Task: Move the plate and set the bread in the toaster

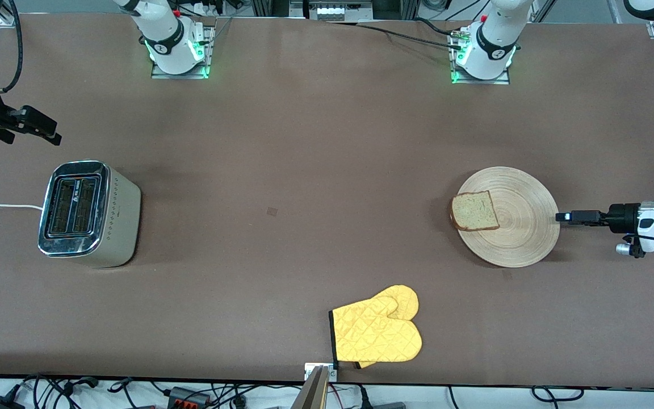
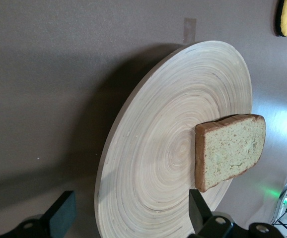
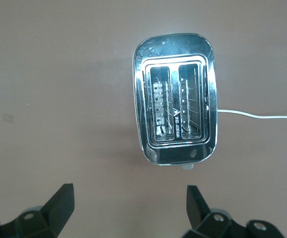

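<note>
Plate (image 1: 523, 224) edge faces the low, level, open left tool (image 1: 561, 217).

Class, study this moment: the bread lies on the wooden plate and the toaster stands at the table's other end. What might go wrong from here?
1. The bread overhangs the plate rim on the toaster's side; a jerky move may tip it off.
2. The left gripper, fingers open, is level with the plate's edge and may shove the plate rather than grip it.
3. The toaster slots look narrow, so a tilted slice may catch on the chrome top.
</note>
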Robot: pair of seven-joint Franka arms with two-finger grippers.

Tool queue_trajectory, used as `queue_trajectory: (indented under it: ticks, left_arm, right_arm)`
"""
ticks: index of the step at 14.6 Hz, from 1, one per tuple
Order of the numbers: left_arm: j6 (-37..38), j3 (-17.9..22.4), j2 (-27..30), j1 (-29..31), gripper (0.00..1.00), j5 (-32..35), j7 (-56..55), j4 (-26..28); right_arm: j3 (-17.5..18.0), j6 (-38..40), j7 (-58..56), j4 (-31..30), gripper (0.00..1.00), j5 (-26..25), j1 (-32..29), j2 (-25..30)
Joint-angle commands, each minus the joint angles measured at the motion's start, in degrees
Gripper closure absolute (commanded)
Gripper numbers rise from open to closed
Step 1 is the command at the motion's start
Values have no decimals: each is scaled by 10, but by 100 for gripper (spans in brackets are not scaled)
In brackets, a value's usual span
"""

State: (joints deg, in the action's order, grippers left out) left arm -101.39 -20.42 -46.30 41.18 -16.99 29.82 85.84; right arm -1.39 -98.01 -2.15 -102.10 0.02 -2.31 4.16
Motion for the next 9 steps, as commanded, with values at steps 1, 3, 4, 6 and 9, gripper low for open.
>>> queue_trajectory:
  ticks: [1,3,4,6,9]
  left_arm:
    - [-15,-4,-14,3,5,-14,16,-9]
    - [-18,-5,-19,2,19,-14,16,-5]
    - [-19,-5,-24,2,25,-14,16,-6]
    - [-19,-5,-25,-1,36,-13,16,-6]
    - [-17,-6,-25,0,53,-13,16,-7]
  right_arm:
    - [5,-5,-1,-11,0,-1,-6,11]
    - [5,-5,-1,-12,0,-1,-6,10]
    - [5,-5,-1,-12,0,0,-6,10]
    - [5,-5,-1,-12,0,0,-6,10]
    - [5,-5,-1,-12,0,0,-6,9]
